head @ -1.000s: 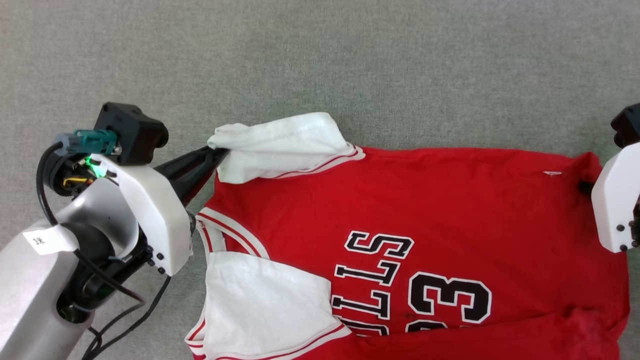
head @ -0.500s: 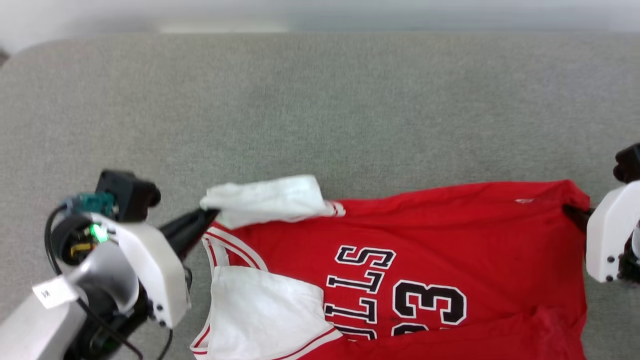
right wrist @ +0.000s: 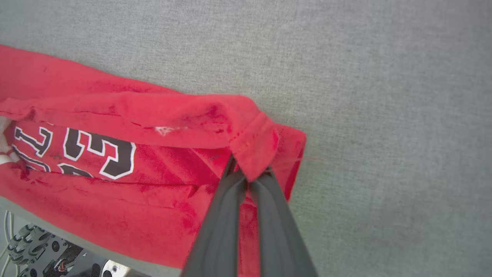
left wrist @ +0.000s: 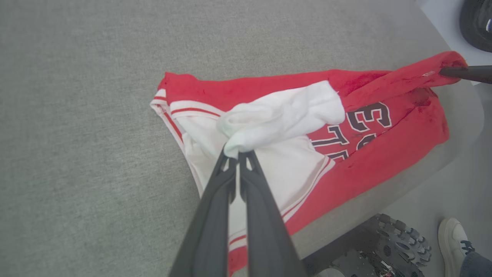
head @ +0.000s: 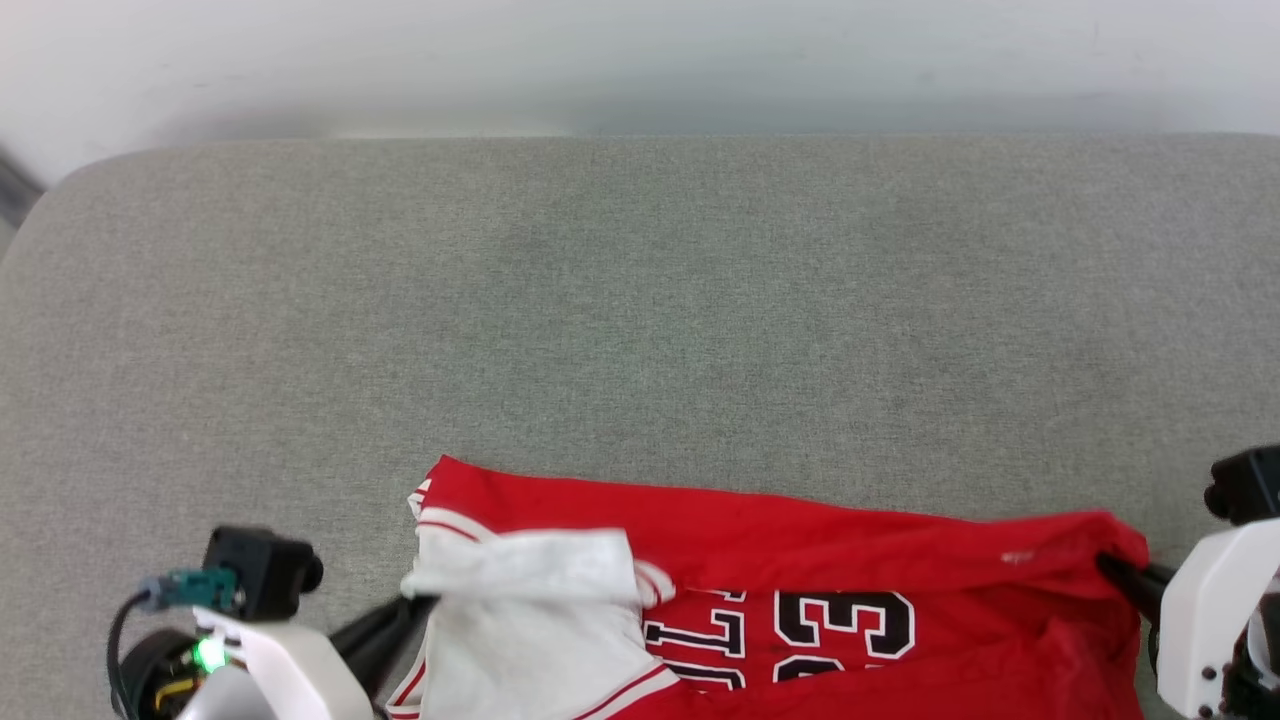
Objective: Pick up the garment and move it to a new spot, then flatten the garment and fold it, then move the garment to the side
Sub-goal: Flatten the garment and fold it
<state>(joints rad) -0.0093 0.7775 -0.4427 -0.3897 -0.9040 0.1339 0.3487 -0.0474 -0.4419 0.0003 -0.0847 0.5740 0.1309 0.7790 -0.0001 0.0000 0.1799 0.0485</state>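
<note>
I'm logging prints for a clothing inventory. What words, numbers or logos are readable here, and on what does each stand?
"23": black white-outlined number on the chest of the red jersey T-shirt with white sleeves.
Black lettering beside it: partly covered by a white sleeve and a fold, not readable as a word.
Small white mark near the red hem: too small to read.

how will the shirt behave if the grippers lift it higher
Likely floppy: the shirt sags and folds between the left gripper and right gripper. Probably light, since fingertip pinches on sleeve and hem hold it.
</note>
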